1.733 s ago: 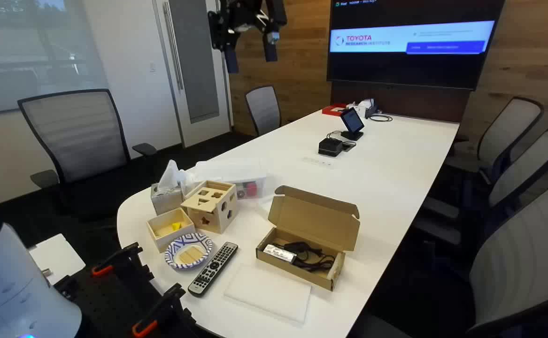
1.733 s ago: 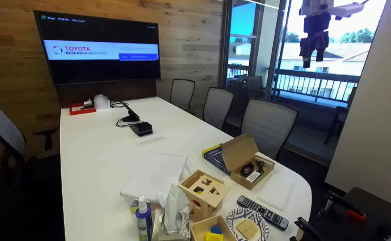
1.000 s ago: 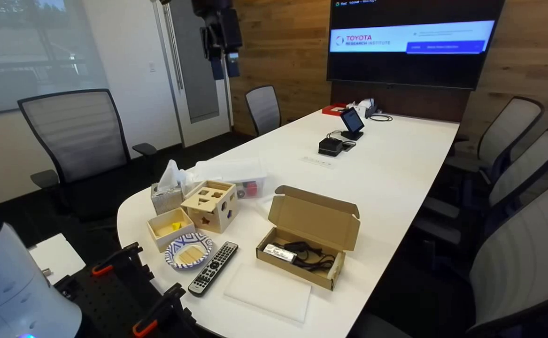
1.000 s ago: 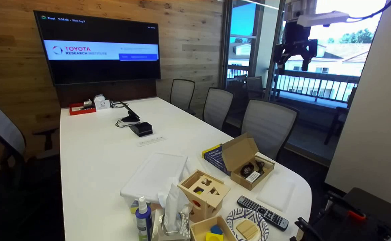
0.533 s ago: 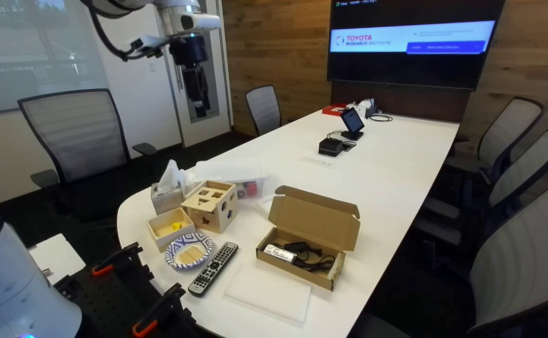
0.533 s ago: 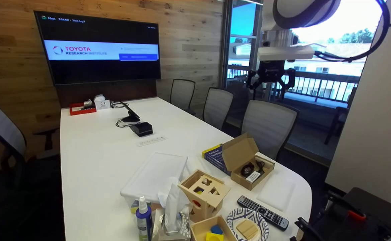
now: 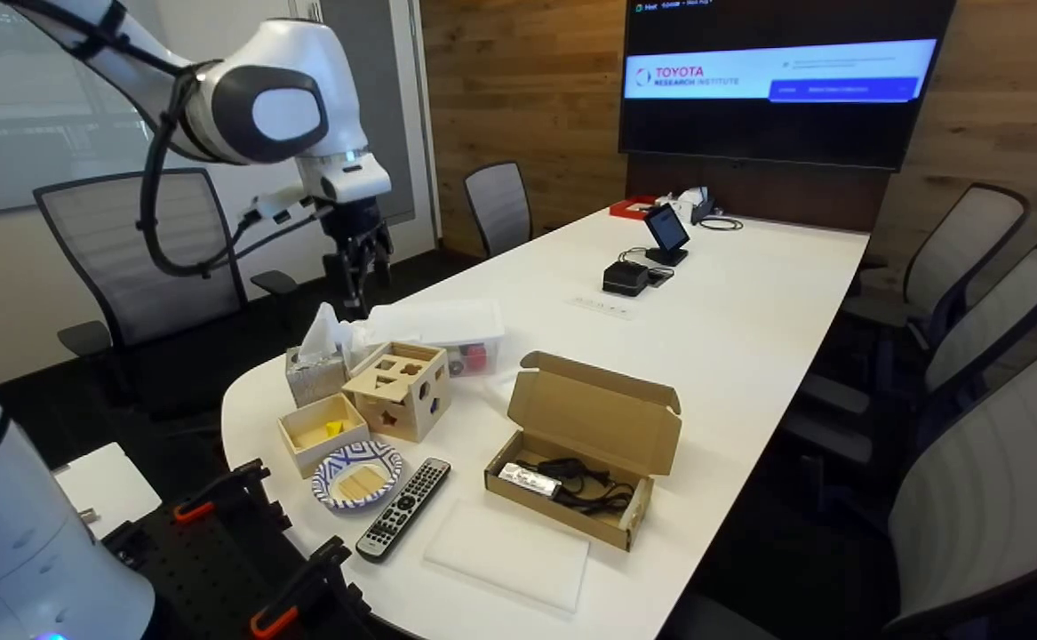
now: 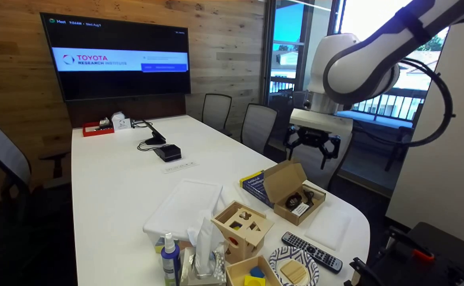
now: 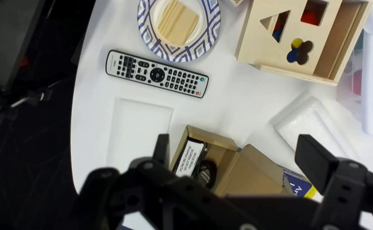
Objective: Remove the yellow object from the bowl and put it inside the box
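A small yellow piece (image 7: 334, 428) (image 8: 254, 281) lies in an open wooden tray (image 8: 251, 259), not in the bowl; it is out of the wrist view. The bowl (image 7: 327, 473) (image 8: 310, 258) (image 9: 194, 51) has a blue-and-white patterned rim. A pale wooden slab (image 7: 362, 484) (image 9: 177, 24) lies in it. The box (image 7: 403, 409) (image 8: 261, 219) (image 9: 256, 44) is a wooden cube with cut-out holes and its lid slid partly open. Coloured pieces show through its holes. My gripper (image 7: 367, 298) (image 8: 307, 159) (image 9: 236, 153) is open and empty, above table height, over the cardboard box side in the wrist view.
A brown cardboard box (image 7: 594, 422) with raised flap holds cables. A remote (image 7: 404, 508) lies beside the bowl. A tissue box (image 7: 315, 380), a spray bottle (image 8: 171, 262) and a lidded plastic bin (image 8: 184, 206) stand near the cube. A book (image 8: 255, 186) lies behind the cardboard box.
My arm has come down toward the table, the gripper moving lower and leftward in both exterior views and turning about its axis. The objects on the table have not moved.
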Robot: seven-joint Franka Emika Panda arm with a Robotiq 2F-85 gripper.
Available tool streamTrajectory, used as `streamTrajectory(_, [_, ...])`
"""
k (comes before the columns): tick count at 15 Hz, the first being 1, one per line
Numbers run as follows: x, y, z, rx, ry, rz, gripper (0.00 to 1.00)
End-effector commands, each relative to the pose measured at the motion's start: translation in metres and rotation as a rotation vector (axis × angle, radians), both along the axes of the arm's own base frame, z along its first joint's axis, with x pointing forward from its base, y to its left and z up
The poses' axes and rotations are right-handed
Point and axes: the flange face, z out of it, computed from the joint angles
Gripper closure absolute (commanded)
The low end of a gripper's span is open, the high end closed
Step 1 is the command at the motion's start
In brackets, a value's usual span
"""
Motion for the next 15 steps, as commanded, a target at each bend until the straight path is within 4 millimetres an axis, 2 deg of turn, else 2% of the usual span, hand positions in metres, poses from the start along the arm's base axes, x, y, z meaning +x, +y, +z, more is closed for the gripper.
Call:
streamTrajectory(1, [-0.019, 0.020, -0.038, 0.045, -0.007, -0.104, 0.00])
streamTrajectory(3, [-0.030, 0.033, -0.060, 0.067, 0.001, -0.152, 0.00])
streamTrajectory(4, [-0.023, 0.041, -0.069, 0.075, 0.015, -0.179, 0.00])
streamTrajectory(7, [-0.032, 0.055, -0.097, 0.089, 0.044, -0.243, 0.00])
streamTrajectory(12, [-0.038, 0.061, -0.142, 0.103, 0.158, -0.356, 0.00])
streamTrajectory(15, [-0.033, 0.061, -0.162, 0.127, 0.208, -0.408, 0.00])
